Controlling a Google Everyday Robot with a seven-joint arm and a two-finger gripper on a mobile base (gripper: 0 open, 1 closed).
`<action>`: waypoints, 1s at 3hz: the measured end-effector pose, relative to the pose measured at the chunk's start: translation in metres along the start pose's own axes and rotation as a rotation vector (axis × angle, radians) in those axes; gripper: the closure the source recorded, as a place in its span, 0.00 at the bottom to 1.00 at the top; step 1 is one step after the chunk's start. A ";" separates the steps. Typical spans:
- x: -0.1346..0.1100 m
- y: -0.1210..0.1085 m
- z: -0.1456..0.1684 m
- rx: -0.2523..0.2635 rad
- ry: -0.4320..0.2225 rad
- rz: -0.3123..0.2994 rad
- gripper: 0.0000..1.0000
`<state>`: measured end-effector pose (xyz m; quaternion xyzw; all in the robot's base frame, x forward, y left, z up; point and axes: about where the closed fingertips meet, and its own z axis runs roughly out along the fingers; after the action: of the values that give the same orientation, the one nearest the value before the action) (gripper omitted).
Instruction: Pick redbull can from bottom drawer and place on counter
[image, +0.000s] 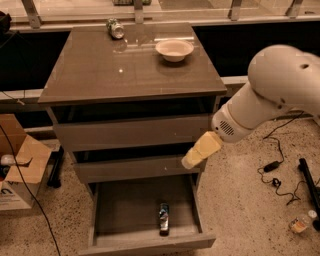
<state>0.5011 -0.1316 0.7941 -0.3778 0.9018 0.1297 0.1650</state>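
The redbull can (164, 218) lies on its side in the open bottom drawer (145, 241), near the drawer's front middle. The counter (100, 70) is the glossy grey-brown top of the cabinet. My gripper (200, 151) is at the end of the white arm, in front of the right end of the middle drawer, above and to the right of the can. It appears as a pale yellow tip and holds nothing I can see.
A cream bowl (174, 49) and a green-and-silver can (115, 28) lying on its side sit at the back of the counter. A cardboard box (17, 167) stands at the left. Black cables (275, 172) and a small bottle (301, 222) lie on the floor at the right.
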 end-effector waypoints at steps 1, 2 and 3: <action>0.006 -0.005 0.064 -0.062 -0.031 0.074 0.00; 0.003 -0.009 0.069 -0.058 -0.045 0.079 0.00; 0.003 -0.008 0.084 -0.044 0.005 0.090 0.00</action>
<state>0.5217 -0.1090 0.7156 -0.3409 0.9152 0.1557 0.1483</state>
